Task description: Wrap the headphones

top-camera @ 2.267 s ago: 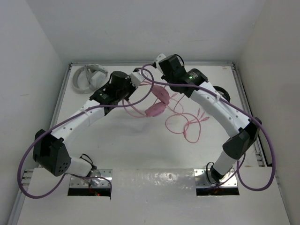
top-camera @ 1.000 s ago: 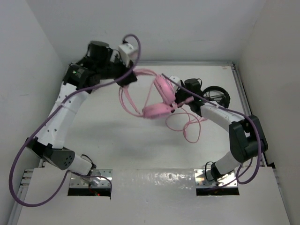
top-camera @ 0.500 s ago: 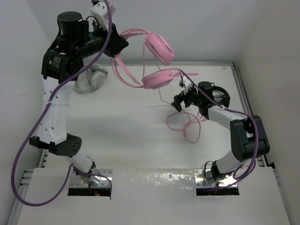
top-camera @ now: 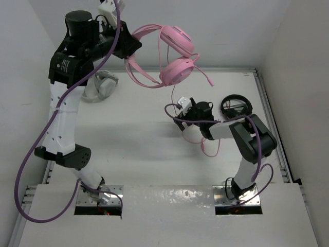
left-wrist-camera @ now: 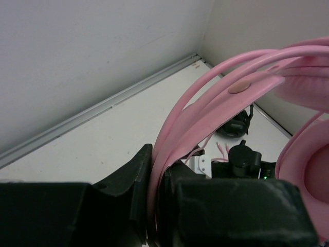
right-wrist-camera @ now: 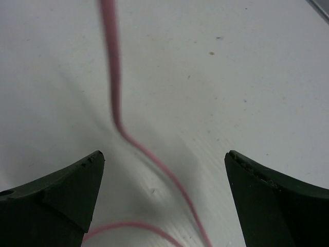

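My left gripper (top-camera: 131,49) is raised high at the back left, shut on the pink headband (left-wrist-camera: 216,98) of the headphones (top-camera: 177,72). The two earcups hang in the air to its right, well above the table. In the left wrist view the band runs up from between the closed jaws, and one earcup (left-wrist-camera: 303,164) fills the right edge. The thin pink cable (top-camera: 208,141) drops to loose loops on the table. My right gripper (right-wrist-camera: 164,154) hovers low over the table, open, with the cable (right-wrist-camera: 115,103) running between its fingers untouched. From above it (top-camera: 180,122) points left, beside the loops.
Grey-white headphones (top-camera: 100,85) lie at the back left under my left arm. Black headphones (top-camera: 236,107) lie at the back right, just behind my right forearm. White walls close in the table on three sides.
My left arm has lifted the headphones from the table to high at the back left. The right gripper let go, swung left and down, and now straddles the cable on the table.
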Tool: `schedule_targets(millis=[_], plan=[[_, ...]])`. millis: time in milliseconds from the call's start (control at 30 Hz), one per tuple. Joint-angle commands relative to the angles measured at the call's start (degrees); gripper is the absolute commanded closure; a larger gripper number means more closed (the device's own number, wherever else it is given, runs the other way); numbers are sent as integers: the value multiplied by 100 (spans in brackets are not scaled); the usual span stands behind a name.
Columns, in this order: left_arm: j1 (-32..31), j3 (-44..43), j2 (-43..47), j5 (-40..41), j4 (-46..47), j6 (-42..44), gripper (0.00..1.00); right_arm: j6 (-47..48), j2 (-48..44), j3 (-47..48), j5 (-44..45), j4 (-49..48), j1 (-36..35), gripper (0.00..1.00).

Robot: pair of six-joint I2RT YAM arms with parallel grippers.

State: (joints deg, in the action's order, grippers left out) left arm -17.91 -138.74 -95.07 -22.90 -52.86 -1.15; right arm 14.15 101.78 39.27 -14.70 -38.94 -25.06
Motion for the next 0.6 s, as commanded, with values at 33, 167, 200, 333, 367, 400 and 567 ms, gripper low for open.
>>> schedule_targets(millis=[33,167,200,333,367,400,567], plan=[[-11,-22,243,-5,672,-421,100,-132,552,520,784,-685,-140,5],[51,-22,287,-135,619,-491,100,-185,895,845,978,-336,-183,49],[68,-22,278,-180,619,-509,100,-167,931,898,969,-221,-201,56],[226,-188,68,-364,662,-702,100,-53,976,943,1213,123,-385,100],[296,-189,6,-504,707,-851,100,25,932,899,1276,210,-508,100],[488,-154,-125,-584,768,-939,100,52,784,751,1329,289,-578,100],[1219,223,-573,-735,1497,-1511,100,325,36,22,1391,650,-1420,100]])
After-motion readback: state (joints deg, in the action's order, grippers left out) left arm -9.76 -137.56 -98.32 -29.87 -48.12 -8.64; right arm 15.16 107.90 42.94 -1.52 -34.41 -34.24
